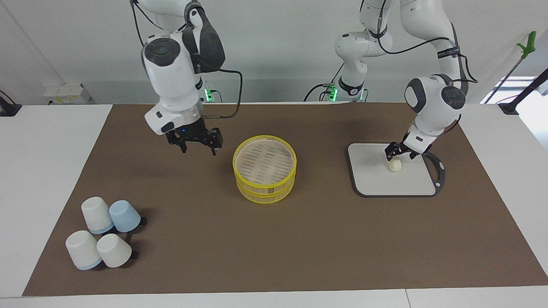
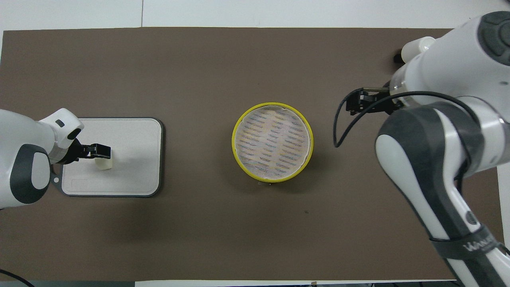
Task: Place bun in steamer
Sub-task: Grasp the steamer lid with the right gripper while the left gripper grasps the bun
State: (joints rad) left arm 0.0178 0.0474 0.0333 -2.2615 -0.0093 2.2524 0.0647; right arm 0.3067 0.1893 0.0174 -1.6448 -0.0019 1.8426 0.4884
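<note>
The bun [image 1: 394,166], a small cream lump, lies on the grey tray [image 1: 385,185] toward the left arm's end of the table. My left gripper [image 1: 400,155] is down right over it, open, fingers apart around the bun's top; whether they touch it I cannot tell. In the overhead view the left gripper [image 2: 101,151] covers part of the bun [image 2: 105,164] on the tray [image 2: 131,159]. The two-tier steamer [image 1: 265,194] with yellow rims stands mid-table, with nothing in it. My right gripper [image 1: 199,149] hangs open over the mat beside the steamer [image 2: 234,140], and the overhead view shows the right gripper [image 2: 357,105] too.
Several upturned pale and blue cups [image 1: 105,233] cluster at the right arm's end, farther from the robots; the right arm hides most of them from above, leaving one cup [image 2: 418,44] showing. The tray's black handle [image 1: 439,167] points to the mat's edge. A brown mat [image 1: 325,239] covers the table.
</note>
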